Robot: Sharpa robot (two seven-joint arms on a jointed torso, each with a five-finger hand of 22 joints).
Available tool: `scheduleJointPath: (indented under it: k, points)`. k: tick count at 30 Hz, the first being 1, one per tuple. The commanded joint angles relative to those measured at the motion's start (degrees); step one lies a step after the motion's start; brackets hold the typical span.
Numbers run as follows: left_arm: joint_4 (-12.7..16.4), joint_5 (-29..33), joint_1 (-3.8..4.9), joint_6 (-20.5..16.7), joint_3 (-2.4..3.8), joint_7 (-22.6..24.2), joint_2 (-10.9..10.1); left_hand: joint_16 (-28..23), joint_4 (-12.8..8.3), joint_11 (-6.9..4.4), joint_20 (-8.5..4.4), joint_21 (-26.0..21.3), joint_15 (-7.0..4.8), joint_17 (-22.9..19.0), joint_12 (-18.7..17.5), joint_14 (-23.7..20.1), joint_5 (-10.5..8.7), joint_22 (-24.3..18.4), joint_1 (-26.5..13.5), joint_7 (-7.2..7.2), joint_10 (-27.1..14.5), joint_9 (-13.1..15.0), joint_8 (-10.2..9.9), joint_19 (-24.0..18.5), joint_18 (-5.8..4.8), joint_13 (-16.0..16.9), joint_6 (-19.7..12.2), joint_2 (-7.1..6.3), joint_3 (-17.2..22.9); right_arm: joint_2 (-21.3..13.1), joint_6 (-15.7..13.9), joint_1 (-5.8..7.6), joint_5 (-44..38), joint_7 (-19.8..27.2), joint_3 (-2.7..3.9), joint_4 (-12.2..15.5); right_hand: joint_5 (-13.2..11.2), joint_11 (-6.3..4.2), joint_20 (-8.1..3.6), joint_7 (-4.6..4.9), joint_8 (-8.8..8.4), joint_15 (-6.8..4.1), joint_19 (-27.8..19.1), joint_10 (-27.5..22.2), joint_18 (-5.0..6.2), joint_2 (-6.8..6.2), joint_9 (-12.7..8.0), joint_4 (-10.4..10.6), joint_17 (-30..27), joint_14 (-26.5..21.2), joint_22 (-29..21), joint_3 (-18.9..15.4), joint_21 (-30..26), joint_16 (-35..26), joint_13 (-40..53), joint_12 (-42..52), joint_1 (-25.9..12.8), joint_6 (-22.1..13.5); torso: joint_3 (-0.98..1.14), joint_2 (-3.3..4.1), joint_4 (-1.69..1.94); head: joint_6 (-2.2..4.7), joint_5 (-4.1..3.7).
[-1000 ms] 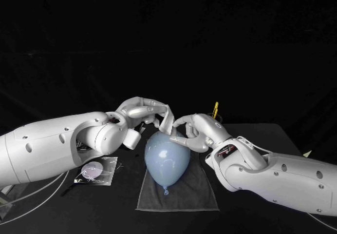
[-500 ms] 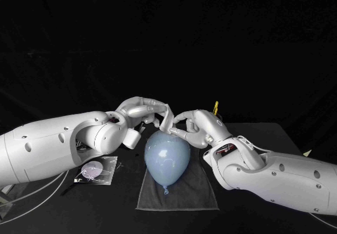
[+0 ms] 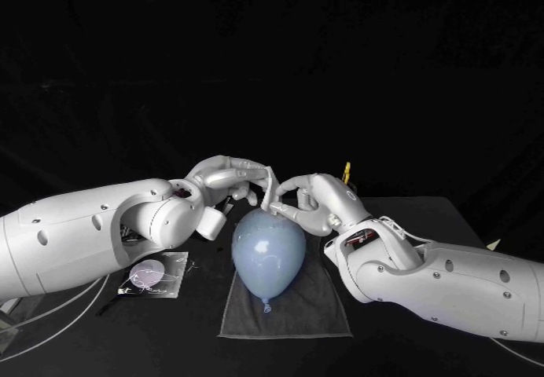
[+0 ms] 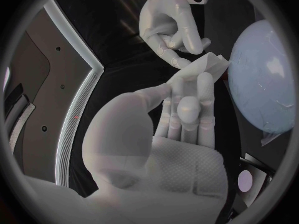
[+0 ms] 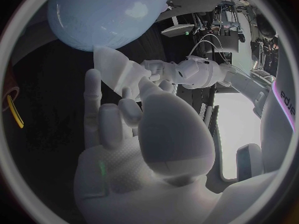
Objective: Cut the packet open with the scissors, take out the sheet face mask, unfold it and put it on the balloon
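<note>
Pinching the mask: left hand, right hand; packet aside.

A: Where is the balloon?
B: In the middle, lying on a dark towel — pale blue, inflated and glossy, with its knot pointing to the near side.
A: And the sheet mask?
B: It's a white strip, folded narrow, standing nearly upright just above the balloon's far end. The left hand pinches its top and the right hand pinches its lower end.
A: The packet?
B: Flat on the table, near left of the balloon. It's dark, with a pale round picture on it.
A: The scissors?
B: Far right, behind the right hand — a yellow handle sticks up there.
</note>
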Motion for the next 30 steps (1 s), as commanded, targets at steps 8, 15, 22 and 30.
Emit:
scheduleJointPath:
  k: [8, 15, 22, 30]
  points:
    - [0.4, 0.1, 0.08, 1.7, 0.05, 0.4, 0.3, -1.3, 0.5, 0.03, 0.03, -0.9, -0.04, -1.6, -3.6, -0.4, 0.21, -0.5, 0.1, 0.23, 2.1, 10.4, -0.4, 0.8, 0.83, -0.8, -0.4, 0.27, 0.0, 0.7, 3.6, 0.01, -0.4, -1.1, 0.08, 0.0, -0.1, 0.33, 0.12, 0.25, -0.22, 0.42, -0.6, -1.6, 0.24, -2.24, -0.7, 0.5, -2.3, -1.4, 0.1, -3.4, -0.3, -1.0, -2.3, -1.8, -4.1, -0.2, -0.04, 0.04, 0.02, 0.04, -0.03]
    - [0.3, 0.1, 0.07, 0.5, 0.06, 0.8, 0.5, -1.5, 0.4, -0.02, 0.0, -1.0, -0.08, -1.6, -4.4, -0.3, 0.21, -0.7, 0.2, 0.2, 2.7, 10.6, -0.5, 0.9, 0.84, -0.9, -0.3, 0.22, 0.1, 0.1, 4.8, -0.01, -2.6, -3.7, 0.07, 1.2, 0.3, 0.69, 0.57, 0.47, 0.58, 0.79, -1.3, -3.3, 0.3, -2.72, -1.0, 0.5, -4.0, -2.8, 0.0, -11.8, -1.0, -1.6, -3.8, -2.7, -8.5, -0.9, -0.05, -0.02, -0.03, 0.02, -0.04]
    - [0.2, 0.1, 0.07, 0.2, 0.06, 0.8, 0.7, -1.6, 0.3, -0.07, -0.03, -1.1, -0.12, -1.6, -4.7, -0.2, 0.21, -0.7, 0.3, 0.19, 3.2, 10.7, -0.5, 1.0, 0.85, -0.8, -0.1, 0.17, 0.1, -0.1, 4.5, -0.12, -7.4, -8.1, 0.07, 1.9, 0.0, 0.45, 0.55, 0.15, 2.57, 0.66, -1.2, -3.6, 0.36, -3.01, -0.7, 0.7, -4.4, -3.0, 0.0, -17.6, -1.3, -1.6, -4.1, -2.6, -8.9, -0.2, 0.05, -0.03, -0.02, 0.07, 0.01]
    - [0.3, 0.1, 0.07, 0.6, 0.06, 0.5, 0.8, -1.6, 0.2, -0.11, -0.07, -1.2, -0.16, -1.5, -5.0, -0.1, 0.21, -0.8, 0.4, 0.2, 3.6, 10.9, -0.5, 1.1, 0.85, -0.8, 0.1, 0.07, 0.1, 0.6, 4.9, -0.18, -9.5, -10.5, 0.07, 1.0, 0.0, -0.57, -0.07, -1.09, 7.38, -0.13, -0.9, -3.2, 0.41, -1.83, 0.9, 0.6, -4.2, -2.7, 0.1, -19.4, -1.4, -1.3, -3.9, -2.0, -8.2, 1.6, -0.02, 0.06, 0.0, 0.22, -0.13]
